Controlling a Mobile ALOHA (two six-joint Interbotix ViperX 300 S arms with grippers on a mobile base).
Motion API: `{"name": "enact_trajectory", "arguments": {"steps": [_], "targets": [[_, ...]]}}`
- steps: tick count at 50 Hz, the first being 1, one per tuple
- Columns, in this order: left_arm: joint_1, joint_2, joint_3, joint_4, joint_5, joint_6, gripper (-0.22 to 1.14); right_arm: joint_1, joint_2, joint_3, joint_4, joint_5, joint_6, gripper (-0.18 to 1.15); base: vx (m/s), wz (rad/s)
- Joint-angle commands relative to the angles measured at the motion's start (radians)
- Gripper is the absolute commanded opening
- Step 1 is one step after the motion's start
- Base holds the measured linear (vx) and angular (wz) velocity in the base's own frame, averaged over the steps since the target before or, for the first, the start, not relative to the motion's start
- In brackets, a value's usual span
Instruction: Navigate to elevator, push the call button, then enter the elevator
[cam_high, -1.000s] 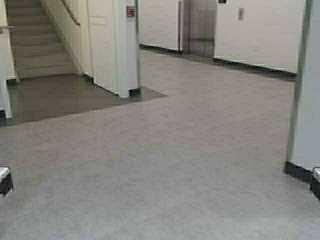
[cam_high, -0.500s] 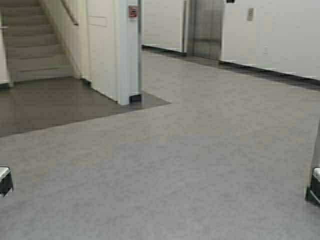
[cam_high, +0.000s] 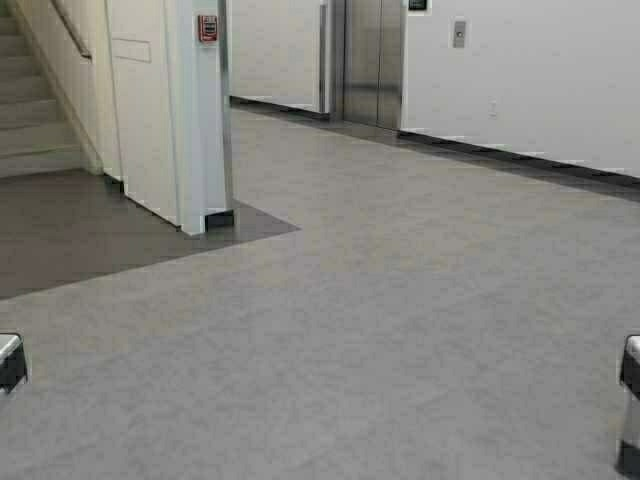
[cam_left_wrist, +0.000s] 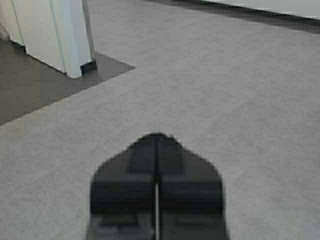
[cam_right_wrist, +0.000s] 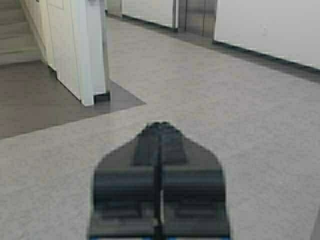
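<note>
elevator (cam_high: 365, 60), call button (cam_high: 459, 33), grey floor (cam_high: 380, 320)

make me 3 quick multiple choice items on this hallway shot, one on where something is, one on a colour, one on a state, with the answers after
1. Where is the call button relative to the elevator?
A. on the white wall just right of the doors
B. on the stair rail
C. on the floor in front of the doors

2. What colour is the fire alarm box on the white pillar?
A. blue
B. red
C. green

3. How are the elevator doors?
A. wide open
B. half open
C. closed

Answers:
1 A, the grey plate sits on the wall right of the steel frame in the high view.
2 B, the box high on the pillar shows red.
3 C, the steel panels meet at the centre seam, with no gap visible.

Both the left gripper and right gripper are shut and empty.
</note>
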Motion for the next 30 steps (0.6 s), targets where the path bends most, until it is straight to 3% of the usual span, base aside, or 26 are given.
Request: {"name": "enact_trajectory", "arguments": {"steps": [1,30], "targets": [[0.002,-0.008,-0.006,0.002,-0.012,0.003,0.03,0.002,0.008,-0.025,-0.002,-0.011,0.002,0.05,0.78,0.06],[0.002,-0.021,-0.003,0.0,-0.031,-0.018,0.03,0.002,0.002,-0.018,-0.002,-0.018,0.003,0.05,0.81,-0.05]]}}
